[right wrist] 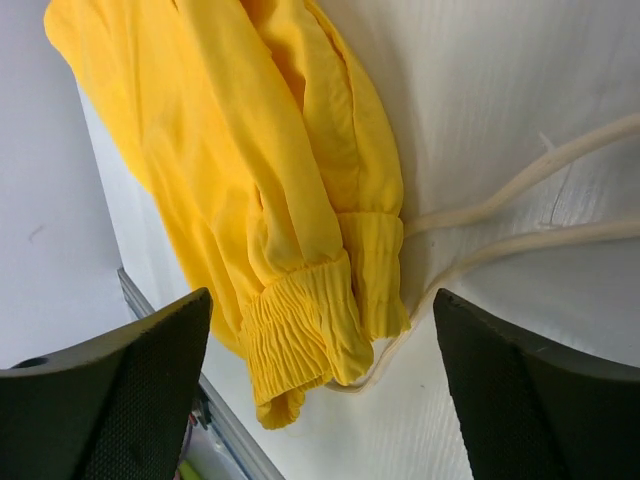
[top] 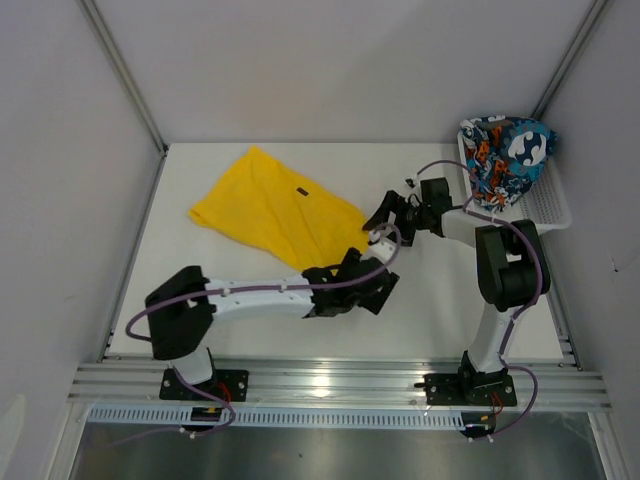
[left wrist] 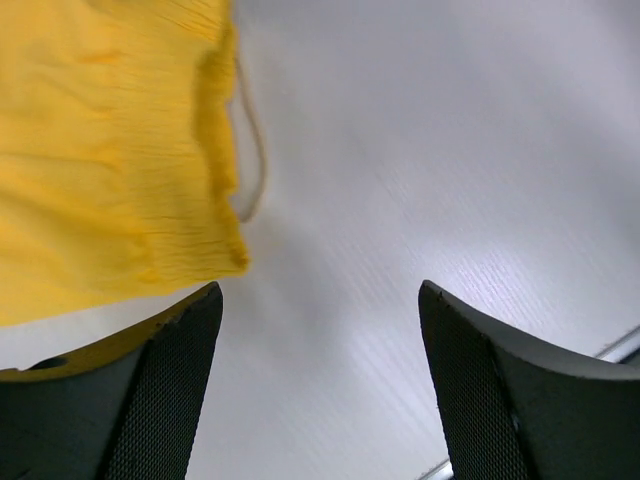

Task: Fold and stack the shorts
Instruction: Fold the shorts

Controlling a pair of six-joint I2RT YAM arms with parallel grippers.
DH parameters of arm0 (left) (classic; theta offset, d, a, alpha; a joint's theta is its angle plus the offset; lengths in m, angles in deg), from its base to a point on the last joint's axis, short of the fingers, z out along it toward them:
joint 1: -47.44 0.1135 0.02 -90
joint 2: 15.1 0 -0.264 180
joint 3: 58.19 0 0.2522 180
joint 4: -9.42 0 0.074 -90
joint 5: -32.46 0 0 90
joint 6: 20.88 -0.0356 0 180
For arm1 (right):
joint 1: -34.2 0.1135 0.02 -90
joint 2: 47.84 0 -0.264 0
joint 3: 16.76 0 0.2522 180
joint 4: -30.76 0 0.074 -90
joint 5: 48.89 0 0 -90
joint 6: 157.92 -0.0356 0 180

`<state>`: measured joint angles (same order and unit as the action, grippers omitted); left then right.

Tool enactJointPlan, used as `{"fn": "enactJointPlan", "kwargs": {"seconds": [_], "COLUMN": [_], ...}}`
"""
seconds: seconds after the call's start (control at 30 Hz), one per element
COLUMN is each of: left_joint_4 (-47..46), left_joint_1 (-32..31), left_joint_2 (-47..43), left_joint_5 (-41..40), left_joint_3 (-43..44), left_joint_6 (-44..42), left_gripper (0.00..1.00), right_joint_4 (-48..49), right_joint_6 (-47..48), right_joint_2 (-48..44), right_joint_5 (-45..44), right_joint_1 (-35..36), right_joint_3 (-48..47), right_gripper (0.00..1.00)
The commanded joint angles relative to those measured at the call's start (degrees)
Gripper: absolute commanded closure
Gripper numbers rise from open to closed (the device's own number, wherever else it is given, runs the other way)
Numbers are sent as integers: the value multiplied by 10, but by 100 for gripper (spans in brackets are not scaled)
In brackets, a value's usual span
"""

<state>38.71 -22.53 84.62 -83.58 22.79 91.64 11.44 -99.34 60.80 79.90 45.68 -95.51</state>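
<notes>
Two pairs of shorts were seen. The yellow shorts were spread on the desk, toward its back left, with one corner reaching to the middle where both arms met. The printed shorts were bunched in the white mesh basket at the back right corner.

The yellow cloth was judged to be thin, light and limp, so it would probably sag and fold over itself when lifted, and could slide on the smooth desk. The gathered elastic waistband was judged the best place to take hold, being thicker and ribbed. The loose pale drawstring, trailing onto the desk beside it, could be caught by mistake.

The left hand was held wide open with nothing in it, just beside the waistband edge, over bare desk. The right hand was likewise spread wide and empty, over the waistband end and the drawstring.

The yellow pair was plain and bright, with shallow creases and a small dark tag. The printed pair was patterned in teal, orange, black and white.
</notes>
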Motion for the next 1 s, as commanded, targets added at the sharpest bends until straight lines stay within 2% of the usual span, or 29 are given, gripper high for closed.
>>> {"fn": "enactJointPlan", "kwargs": {"seconds": [0.0,0.13,0.23,0.3,0.43,0.53,0.7,0.97], "left_joint_4": [-26,-38,-43,-45,-57,-81,-67,-63], "left_joint_1": [52,122,171,193,234,276,299,300], "left_joint_2": [-112,-178,-191,-182,-137,-104,-45,34], "left_joint_5": [75,97,100,91,92,140,140,142], "left_joint_3": [-35,-92,-117,-122,-119,-119,-77,-17], "left_joint_6": [16,37,56,69,95,108,94,91], "left_gripper": [19,18,19,20,21,20,20,21], "right_joint_4": [38,38,40,49,143,195,288,405], "right_joint_6": [-1,-7,-17,-45,-121,-183,-248,-314], "right_joint_2": [-20,-49,-89,-125,-192,-223,-229,-183], "right_joint_5": [-13,-36,-71,-83,-100,-99,-110,-131], "right_joint_1": [-5,-7,-8,-9,-11,7,67,112], "right_joint_3": [12,23,51,76,163,230,304,338], "right_gripper": [6,3,1,0,1,1,1,1]}}
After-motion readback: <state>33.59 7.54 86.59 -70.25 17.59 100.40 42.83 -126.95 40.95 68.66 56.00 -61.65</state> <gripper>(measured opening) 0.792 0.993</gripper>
